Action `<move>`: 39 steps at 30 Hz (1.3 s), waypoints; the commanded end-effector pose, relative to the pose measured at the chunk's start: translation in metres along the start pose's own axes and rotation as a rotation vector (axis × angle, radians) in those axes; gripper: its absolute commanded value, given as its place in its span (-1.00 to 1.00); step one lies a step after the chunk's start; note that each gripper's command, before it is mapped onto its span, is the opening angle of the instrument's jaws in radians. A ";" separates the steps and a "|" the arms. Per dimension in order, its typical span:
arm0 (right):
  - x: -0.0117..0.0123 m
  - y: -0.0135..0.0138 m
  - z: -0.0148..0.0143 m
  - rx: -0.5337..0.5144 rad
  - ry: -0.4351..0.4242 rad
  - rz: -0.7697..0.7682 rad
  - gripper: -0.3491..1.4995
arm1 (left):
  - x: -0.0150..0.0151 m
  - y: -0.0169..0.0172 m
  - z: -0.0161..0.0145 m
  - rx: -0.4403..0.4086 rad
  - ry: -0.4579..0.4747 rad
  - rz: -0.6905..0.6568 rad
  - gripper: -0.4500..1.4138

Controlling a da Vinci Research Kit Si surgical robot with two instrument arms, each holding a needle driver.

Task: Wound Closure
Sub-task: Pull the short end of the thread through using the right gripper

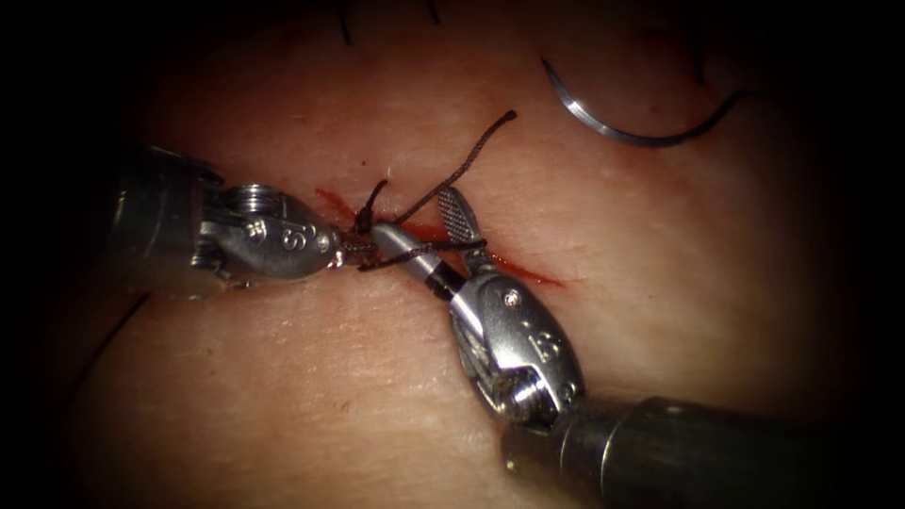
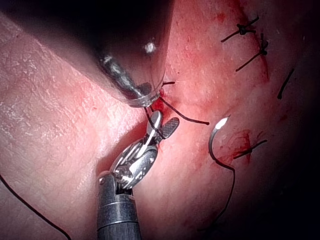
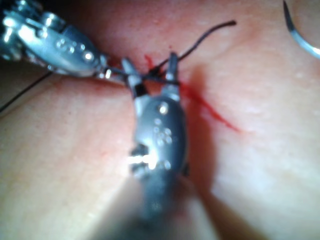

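Status: the right tool (image 1: 429,236) stands over the cut (image 1: 528,271) with jaws spread wide. A strand of thread (image 1: 415,250) runs across both jaws; nothing is gripped. The left tool (image 1: 351,247) has its tip at the knot (image 1: 363,224), jaws closed down narrow on thread there, as far as the endoscope view allows; the tip is crowded by thread and red fluid (image 1: 332,200), so that reading is approx.

The needle (image 1: 622,127) lies free on the tissue (image 1: 283,377), far and right of the cut, not in the tissue and held by neither tool. Its thread leaves the blunt end toward the right. A loose tail (image 1: 471,155) rises from the knot toward far right.

Risks:
- The open jaws straddle more than one strand. If closed here they could catch the wrong strand or the knot itself, since the strands cross w/in the jaw gap.
- The near jaw tip sits close to the wound edge; a dip could nick tissue.
- Left tool slip would slacken the knot.
- The unattended needle point could snag thread if slack is drawn across it.

Hidden or unclear:
- Knot structure is masked by the left tip.
- Which strand leads to the needle can't be traced.
- In the left wrist view, the left shaft (image 2: 125,45) covers its own jaws.
- The right wrist view is too soft to separate strands.
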 end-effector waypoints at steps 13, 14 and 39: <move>-0.0014 0.0031 0.0007 -0.095 -0.003 0.079 0.17 | 0.0017 -0.0001 0.0012 -0.003 0.005 0.001 -1.00; -0.0014 0.0032 0.0008 -0.096 -0.002 0.084 0.17 | 0.0018 -0.0001 0.0013 -0.003 0.005 0.006 -1.00; -0.0034 0.0059 0.0046 -0.092 -0.051 0.270 -0.11 | 0.0016 0.0002 0.0013 -0.001 0.005 0.008 -1.00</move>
